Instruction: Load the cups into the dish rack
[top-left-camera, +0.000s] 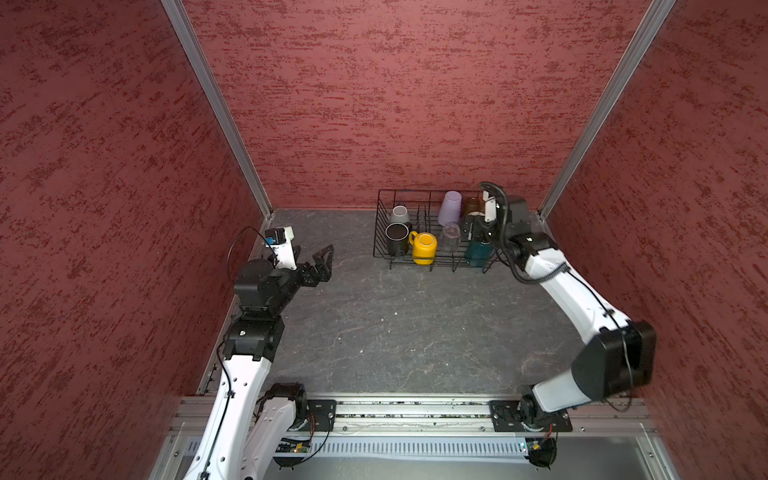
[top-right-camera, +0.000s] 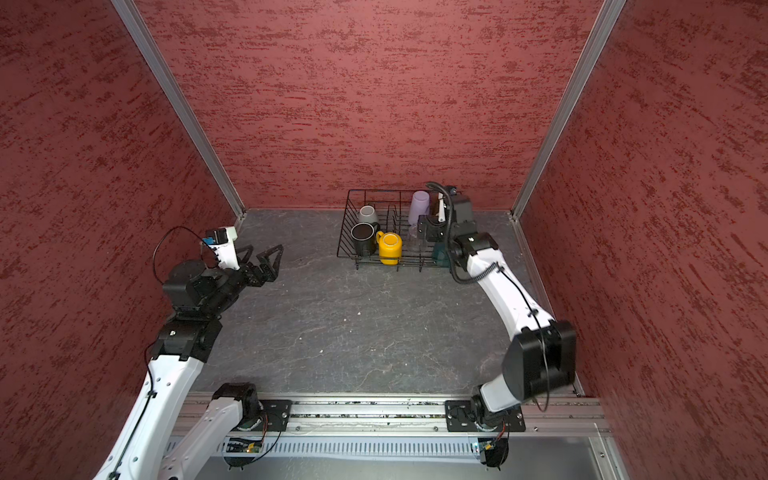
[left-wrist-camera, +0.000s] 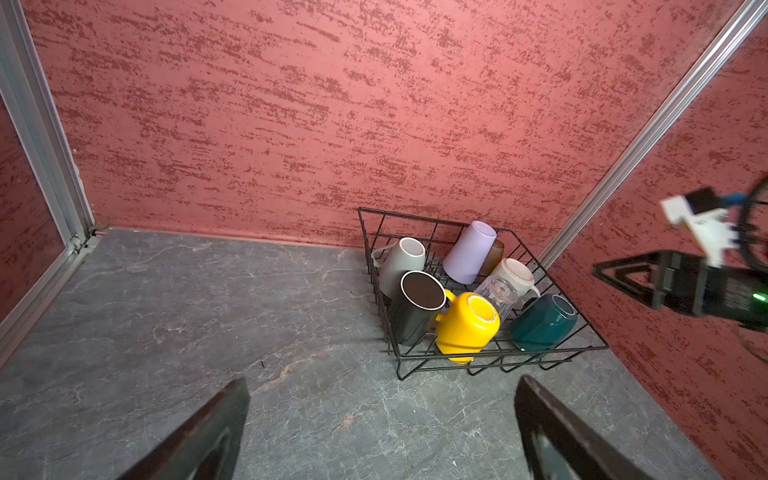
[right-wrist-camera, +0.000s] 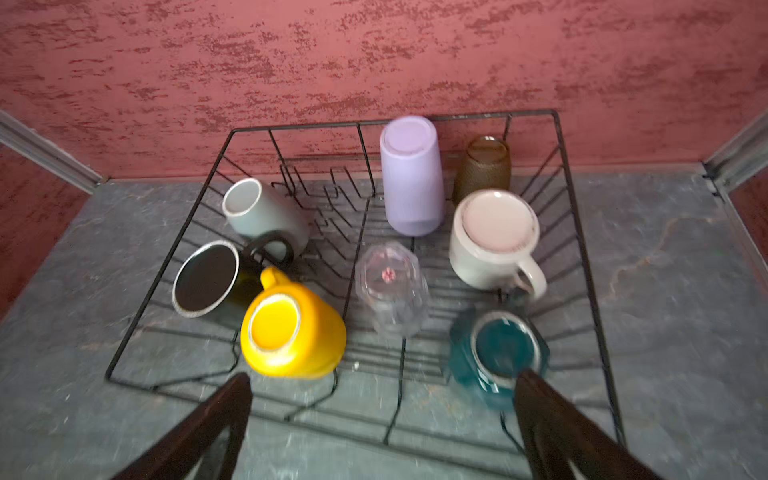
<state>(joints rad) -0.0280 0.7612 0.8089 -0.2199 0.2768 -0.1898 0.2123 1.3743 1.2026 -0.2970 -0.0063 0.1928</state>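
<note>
The black wire dish rack (top-left-camera: 379, 232) stands at the back right, and all the cups I see are inside it. At its left end are a grey mug (right-wrist-camera: 266, 216), a black mug (right-wrist-camera: 205, 278) and a yellow mug (right-wrist-camera: 291, 332). A lilac tumbler (right-wrist-camera: 411, 174), an amber glass (right-wrist-camera: 484, 166), a clear glass (right-wrist-camera: 392, 291), a white mug (right-wrist-camera: 492, 237) and a teal mug (right-wrist-camera: 496, 353) fill the rest. My right gripper (right-wrist-camera: 382, 386) hangs open and empty over the rack's front right, both fingers well above the cups. My left gripper (top-left-camera: 316, 253) is open and empty, well left of the rack.
Red textured walls close in the back and both sides, and the rack sits near the back right corner (top-left-camera: 540, 214). Grey stone tabletop (top-left-camera: 395, 324) spreads between the arms. A metal rail (top-left-camera: 415, 411) with both arm bases runs along the front.
</note>
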